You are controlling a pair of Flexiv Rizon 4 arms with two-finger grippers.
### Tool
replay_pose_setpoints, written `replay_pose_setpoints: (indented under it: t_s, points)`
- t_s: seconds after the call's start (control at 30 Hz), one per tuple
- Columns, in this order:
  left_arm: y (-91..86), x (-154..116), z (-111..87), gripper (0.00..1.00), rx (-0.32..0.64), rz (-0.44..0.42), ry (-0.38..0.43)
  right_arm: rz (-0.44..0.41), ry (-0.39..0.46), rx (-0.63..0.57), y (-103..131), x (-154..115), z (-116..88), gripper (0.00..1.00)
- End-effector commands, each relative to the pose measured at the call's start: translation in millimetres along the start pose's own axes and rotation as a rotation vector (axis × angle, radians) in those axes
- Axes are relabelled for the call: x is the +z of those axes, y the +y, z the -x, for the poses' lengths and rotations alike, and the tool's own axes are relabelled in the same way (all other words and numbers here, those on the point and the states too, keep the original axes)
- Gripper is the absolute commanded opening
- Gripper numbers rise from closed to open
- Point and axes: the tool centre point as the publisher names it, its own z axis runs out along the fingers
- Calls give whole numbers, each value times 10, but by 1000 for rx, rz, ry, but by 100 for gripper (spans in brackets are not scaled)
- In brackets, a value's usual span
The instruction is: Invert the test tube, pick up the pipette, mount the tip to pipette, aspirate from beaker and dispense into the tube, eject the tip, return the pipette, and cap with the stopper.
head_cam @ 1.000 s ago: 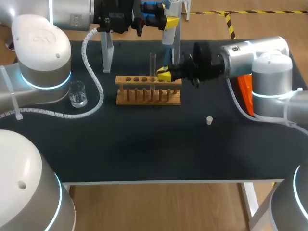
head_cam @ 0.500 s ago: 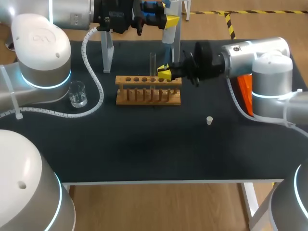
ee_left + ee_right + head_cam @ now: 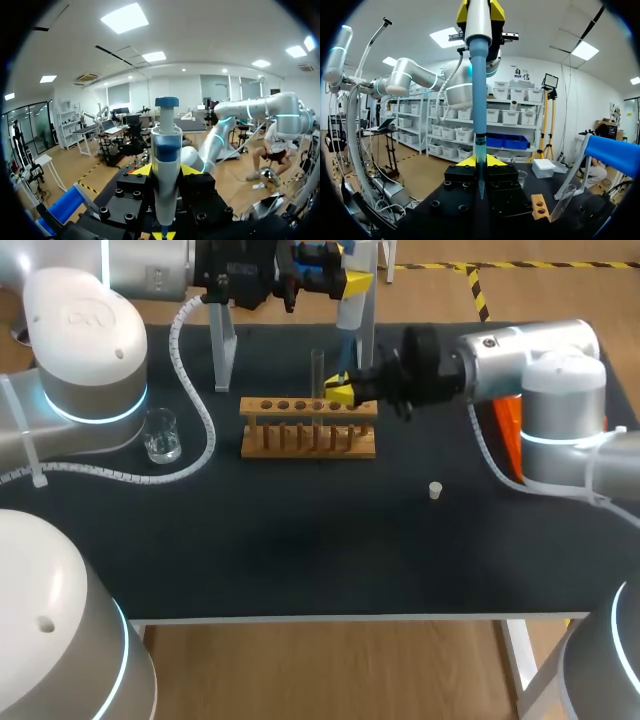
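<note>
Looking down on a dark table point(image 3: 300, 550), two robot arms meet above its far middle. The left arm comes in from the left, and the left gripper point(image 3: 352, 284) hangs high over the far edge. Its yellow-tipped fingers are clamped on either side of the pipette point(image 3: 349, 315). The pipette has a white and blue body and hangs straight down, with its plunger button uppermost.

The right arm comes in from the right and lies nearly level. The right gripper point(image 3: 342, 392) sits directly under the pipette. From the right wrist camera, its two fingers are drawn close together and pinch the slim, clear pipette tip point(image 3: 480, 172) between them. The tip stands upright with its pointed end towards the wrist. The pipette's blue shaft comes down from above and enters the tip's wide end.

Just below the right gripper stands a wooden rack point(image 3: 308, 430) with a row of holes along its top bar. A glass test tube point(image 3: 318, 370) stands upright in one of the holes towards the right of the row. It is just beside the right gripper, on the gripper's left in the head view.

A small clear beaker point(image 3: 161, 436) sits well to the left of the rack, near the left arm's base. A small pale stopper point(image 3: 435, 490) lies alone on the table, nearer than the rack and to its right. An orange object point(image 3: 510, 420) shows partly behind the right arm.
</note>
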Motion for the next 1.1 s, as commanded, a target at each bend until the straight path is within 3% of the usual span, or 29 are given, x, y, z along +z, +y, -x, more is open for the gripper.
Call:
replay_pose_setpoints:
  t_s: [0.03, 0.67, 0.7, 0.73, 0.77, 1.1]
  points:
    - [52, 5, -7, 0, -1, 1, 0, -4, 4, 5, 80, -17, 5, 0]
    - [52, 5, -7, 0, -1, 1, 0, -14, 3, 2, 256, -47, 70, 0]
    - [52, 5, -7, 0, -1, 1, 0, -14, 4, 2, 258, -43, 69, 32]
    - [52, 5, -7, 0, -1, 1, 0, -11, 8, 2, 259, -42, 43, 50]
    - [52, 5, -7, 0, -1, 1, 0, -6, 14, 10, 237, -50, 9, 100]
    - [52, 5, -7, 0, -1, 1, 0, -55, 20, 49, -80, -273, -306, 100]
